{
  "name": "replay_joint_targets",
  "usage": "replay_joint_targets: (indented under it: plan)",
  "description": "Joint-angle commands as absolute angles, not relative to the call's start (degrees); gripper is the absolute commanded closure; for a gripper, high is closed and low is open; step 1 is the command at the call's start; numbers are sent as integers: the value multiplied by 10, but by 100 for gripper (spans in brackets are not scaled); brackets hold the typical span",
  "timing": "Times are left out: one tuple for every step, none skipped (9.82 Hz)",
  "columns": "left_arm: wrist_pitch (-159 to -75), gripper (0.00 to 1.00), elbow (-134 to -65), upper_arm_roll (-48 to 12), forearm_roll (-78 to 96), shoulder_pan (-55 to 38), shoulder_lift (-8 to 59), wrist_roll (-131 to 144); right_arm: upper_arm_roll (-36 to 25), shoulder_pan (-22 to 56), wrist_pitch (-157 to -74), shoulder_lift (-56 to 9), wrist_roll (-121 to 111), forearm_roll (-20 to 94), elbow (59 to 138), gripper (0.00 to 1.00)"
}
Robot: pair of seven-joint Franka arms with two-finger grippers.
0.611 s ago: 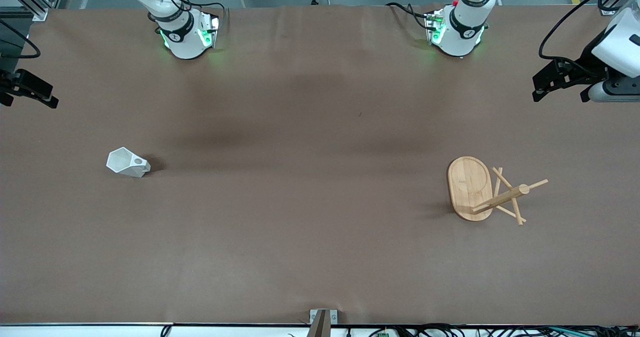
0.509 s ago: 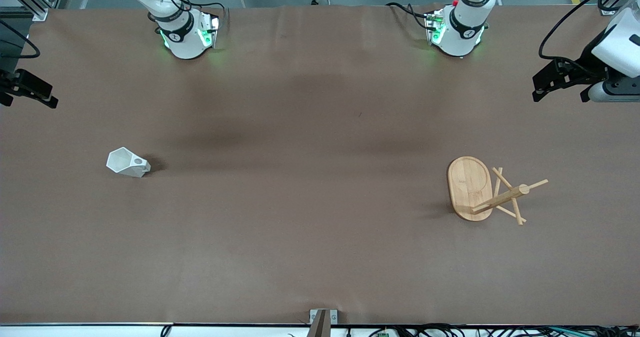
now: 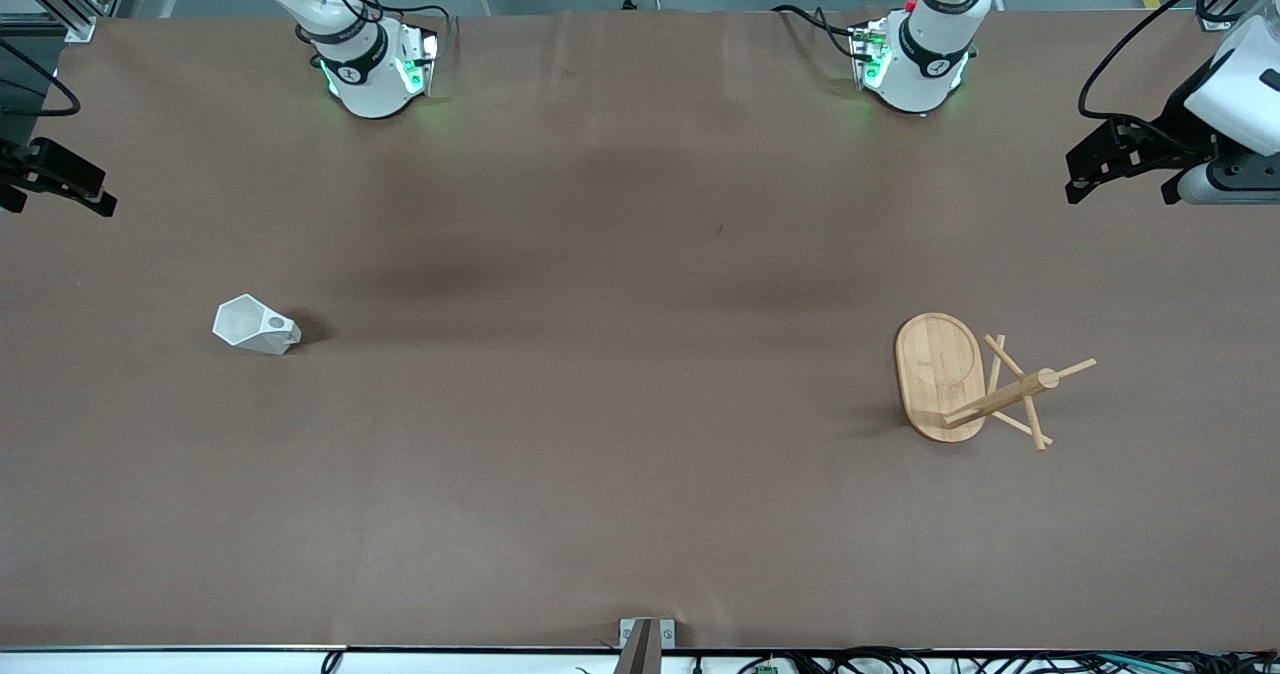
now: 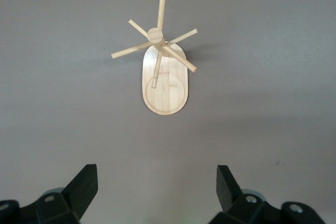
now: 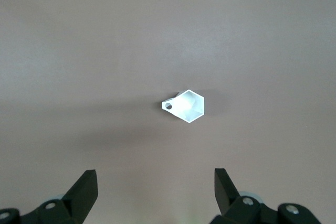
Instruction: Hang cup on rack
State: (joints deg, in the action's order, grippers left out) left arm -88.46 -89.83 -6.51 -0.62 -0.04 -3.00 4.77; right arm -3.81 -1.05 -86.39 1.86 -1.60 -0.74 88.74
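Front view pictures are showing no brand, label or writing that can be read. The cup (image 3: 255, 325) is being shown standing on the brown table (image 3: 620, 474), toward the right arm's end, with its six-sided rim facing up and its handle with the round hole pointing toward the middle of the table. The rack (image 3: 968, 381) is being shown standing on its oval base toward the left arm's end of the table, well apart from the cup, with its thin pegs sticking out from the post. The right gripper (image 5: 156, 192) is being held high in the air over the cup, and its fingers (image 5: 84, 190) are being kept spread wide with nothing between them. The cup (image 5: 185, 105) is being seen well below those fingers and is not being touched. The left gripper (image 4: 157, 187) is being held high over the rack, with its fingers (image 4: 85, 184) spread wide and nothing held. The rack (image 4: 164, 77) is being seen far below them and is not being touched. The table is being covered by a plain brown sheet with dim shadows. A grey floor, black cables and metal frame bars are being seen around the table's edges.
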Motion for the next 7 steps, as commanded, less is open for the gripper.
replay_joint_targets:
  plan:
    - [-872, 0, -896, -64, -1, 1, -17, 41, -39, -16, -858, 17, -22, 2, 882, 2]
    - [-872, 0, -896, -63, -1, -1, -17, 41, -57, -15, -866, 17, -30, 9, 895, 3]
    - [-872, 0, -896, -64, -2, 0, -17, 40, -65, -17, -877, 17, -66, 13, 907, 3]
    - [-872, 0, -896, -63, -2, -1, -17, 40, -83, -17, -908, 17, -95, 14, 935, 3]
    - [-872, 0, -896, -64, -2, -1, -17, 40, -87, -18, -942, 17, -98, 14, 973, 3]
    - [-872, 0, -896, -64, -2, -3, -17, 41, -97, -18, -980, 16, -102, 13, 1011, 3]
    - [-872, 0, -896, -64, -3, -2, -17, 40, -112, -18, -1028, 15, -123, 14, 1056, 3]
